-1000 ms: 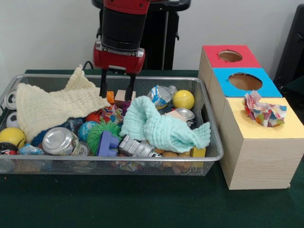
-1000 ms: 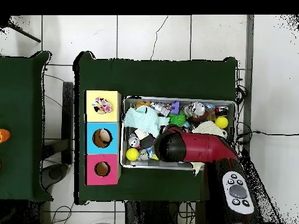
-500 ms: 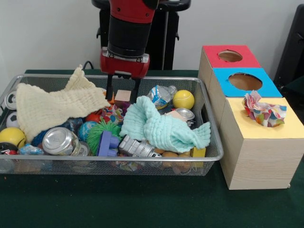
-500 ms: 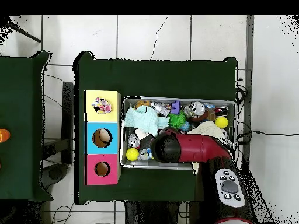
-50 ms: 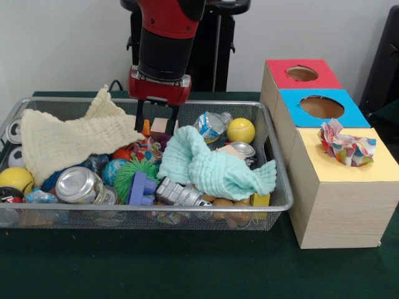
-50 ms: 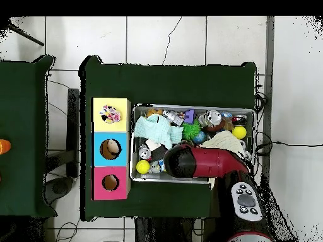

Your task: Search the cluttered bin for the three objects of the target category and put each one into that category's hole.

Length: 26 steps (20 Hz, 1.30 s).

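Note:
My gripper [image 5: 156,123] hangs open at the back of the wire mesh bin [image 5: 282,171]. Its fingers stand on either side of a tan wooden block [image 5: 161,126] without visibly pinching it. A mint cloth [image 5: 212,163] lies heaped just right of it, and a cream cloth [image 5: 68,137] is spread to its left. At the right stand three boxes with holes: red [image 5: 302,73], blue [image 5: 321,107] and yellow [image 5: 340,187]. A patterned cloth [image 5: 346,146] is bunched in the yellow box's hole. In the overhead view the arm [image 6: 208,162] hides the gripper.
The bin also holds a yellow ball [image 5: 240,130], a crushed plastic bottle [image 5: 212,124], a silver can [image 5: 78,184], a green spiky ball [image 5: 128,171], a purple block [image 5: 142,188] and several other toys. The bin's mesh wall rises around the gripper.
The gripper shifted a little to the right, then back slightly, and its wrist sits a touch lower over the wooden block. The bin's contents have not moved.

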Each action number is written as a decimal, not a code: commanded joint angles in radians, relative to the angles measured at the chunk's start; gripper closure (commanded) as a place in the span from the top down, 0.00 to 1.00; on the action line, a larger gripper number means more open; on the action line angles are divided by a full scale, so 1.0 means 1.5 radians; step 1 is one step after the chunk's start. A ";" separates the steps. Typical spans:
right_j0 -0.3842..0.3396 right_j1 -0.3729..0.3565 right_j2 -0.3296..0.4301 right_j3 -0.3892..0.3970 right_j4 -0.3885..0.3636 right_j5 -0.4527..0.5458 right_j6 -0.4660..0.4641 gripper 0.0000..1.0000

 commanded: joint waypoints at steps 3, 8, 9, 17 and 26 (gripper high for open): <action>-0.025 0.021 0.011 -0.012 -0.028 0.001 0.030 1.00; -0.023 0.042 0.015 -0.012 -0.026 -0.026 0.046 1.00; -0.020 0.045 0.013 -0.013 -0.026 -0.033 0.051 1.00; -0.026 0.058 0.019 -0.032 -0.025 -0.031 0.044 1.00; -0.029 0.099 0.010 -0.047 -0.028 -0.060 0.055 1.00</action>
